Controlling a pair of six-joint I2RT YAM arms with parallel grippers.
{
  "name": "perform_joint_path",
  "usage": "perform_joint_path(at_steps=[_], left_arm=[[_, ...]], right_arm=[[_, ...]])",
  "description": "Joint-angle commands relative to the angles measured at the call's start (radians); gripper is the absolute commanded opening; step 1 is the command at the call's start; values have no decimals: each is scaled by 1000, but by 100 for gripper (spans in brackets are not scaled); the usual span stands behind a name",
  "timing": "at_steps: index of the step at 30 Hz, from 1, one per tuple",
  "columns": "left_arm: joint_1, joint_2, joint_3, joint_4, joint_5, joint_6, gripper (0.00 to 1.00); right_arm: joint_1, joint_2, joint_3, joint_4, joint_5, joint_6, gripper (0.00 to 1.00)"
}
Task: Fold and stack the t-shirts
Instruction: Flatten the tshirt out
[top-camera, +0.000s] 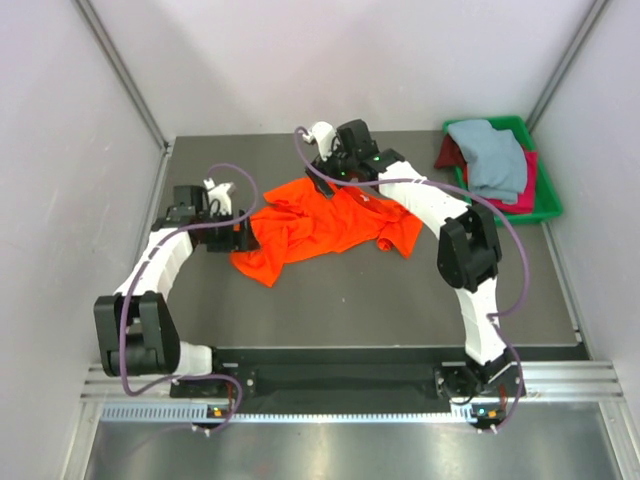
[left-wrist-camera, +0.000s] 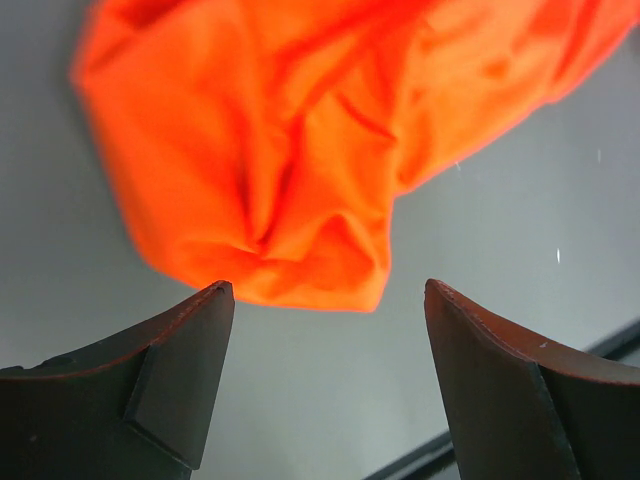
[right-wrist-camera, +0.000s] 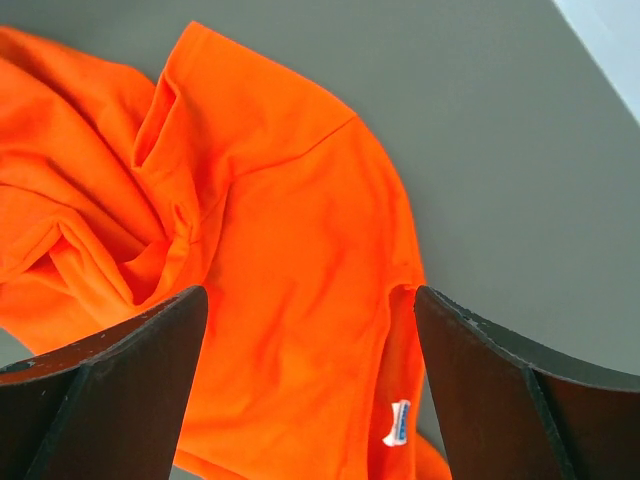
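A bright orange t-shirt (top-camera: 320, 228) lies crumpled in the middle of the grey table. My left gripper (top-camera: 243, 236) is open at the shirt's left edge. In the left wrist view, its empty jaws (left-wrist-camera: 328, 290) stand just short of a bunched fold of the shirt (left-wrist-camera: 300, 150). My right gripper (top-camera: 336, 172) is open above the shirt's far edge. In the right wrist view, its jaws (right-wrist-camera: 310, 295) straddle flat orange cloth (right-wrist-camera: 280, 270) with a white label (right-wrist-camera: 397, 423), holding nothing. A pale grey-blue shirt (top-camera: 495, 155) and dark red shirts (top-camera: 451, 152) lie in the tray.
A green plastic tray (top-camera: 549, 193) stands at the back right corner. White walls enclose the table on the left, back and right. A black rail (top-camera: 350, 352) runs along the near edge between the arm bases.
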Motion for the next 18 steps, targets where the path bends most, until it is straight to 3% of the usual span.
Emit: perform_joint_path(at_steps=[1, 5, 10, 18], left_arm=[[-48, 25, 20, -72, 44, 103, 82], [-178, 85, 57, -135, 32, 165, 79], [-363, 155, 111, -192, -182, 255, 72], [-425, 333, 163, -215, -384, 203, 67]], right_arm=[[12, -11, 37, 27, -38, 26, 86], [4, 13, 55, 30, -32, 32, 86], [1, 6, 46, 36, -21, 40, 86], [1, -3, 41, 42, -7, 34, 86]])
